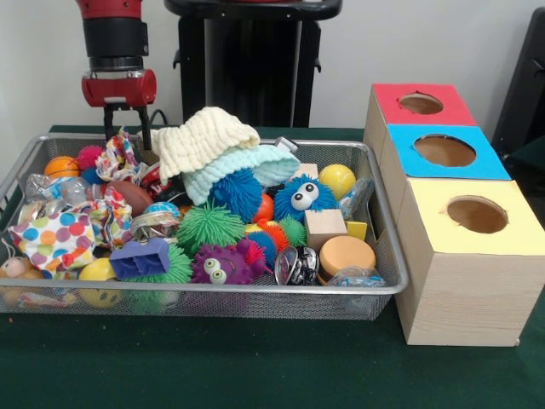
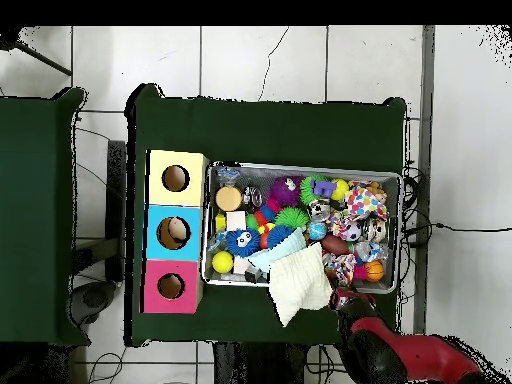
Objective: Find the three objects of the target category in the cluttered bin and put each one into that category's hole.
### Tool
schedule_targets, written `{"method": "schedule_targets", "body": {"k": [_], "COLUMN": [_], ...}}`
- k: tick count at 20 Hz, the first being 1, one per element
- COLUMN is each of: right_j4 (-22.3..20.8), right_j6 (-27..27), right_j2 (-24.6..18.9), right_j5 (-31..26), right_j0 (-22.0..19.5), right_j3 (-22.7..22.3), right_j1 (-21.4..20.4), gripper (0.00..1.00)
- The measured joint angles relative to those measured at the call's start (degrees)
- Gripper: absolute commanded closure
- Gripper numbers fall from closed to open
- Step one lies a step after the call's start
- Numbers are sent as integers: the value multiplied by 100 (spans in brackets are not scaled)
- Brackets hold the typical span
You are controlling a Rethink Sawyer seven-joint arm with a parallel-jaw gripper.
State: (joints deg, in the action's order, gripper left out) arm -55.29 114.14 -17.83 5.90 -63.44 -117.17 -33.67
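Observation:
A wire mesh bin point(image 1: 255, 291) point(image 2: 300, 167) is heaped with toys. I pick out a cream knitted cloth point(image 1: 204, 136) point(image 2: 298, 285) over a light blue knit point(image 1: 247, 166), a blue spiky ball with eyes point(image 1: 300, 198), a green spiky ball point(image 1: 209, 226), a purple spiky creature point(image 1: 223, 264), a wooden cube point(image 1: 324, 226), a yellow ball point(image 1: 337, 179) and a polka-dot cloth point(image 1: 55, 237). My gripper point(image 1: 126, 136) point(image 2: 345, 295) hangs open at the bin's far left corner, just above a patterned cloth point(image 1: 117, 160), with nothing between its fingers.
Three wooden boxes with round holes stand beside the bin: a red-topped box point(image 1: 421, 104) point(image 2: 170, 286), a blue-topped box point(image 1: 443, 151) point(image 2: 173, 232) and a yellow-topped box point(image 1: 477, 215) point(image 2: 176, 178). Green cloth covers the table point(image 1: 255, 366).

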Motion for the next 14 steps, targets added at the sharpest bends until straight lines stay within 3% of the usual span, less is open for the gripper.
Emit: {"method": "schedule_targets", "body": {"k": [4,5,14], "right_j4": [1,0,0], "right_j6": [0,0,0], "right_j2": [2,3,40], "right_j5": [1,-1,-1], "right_j0": [0,-1,-1], "right_j3": [0,-1,-4], "right_j1": [1,1,1], "gripper": [0,100,100]}}
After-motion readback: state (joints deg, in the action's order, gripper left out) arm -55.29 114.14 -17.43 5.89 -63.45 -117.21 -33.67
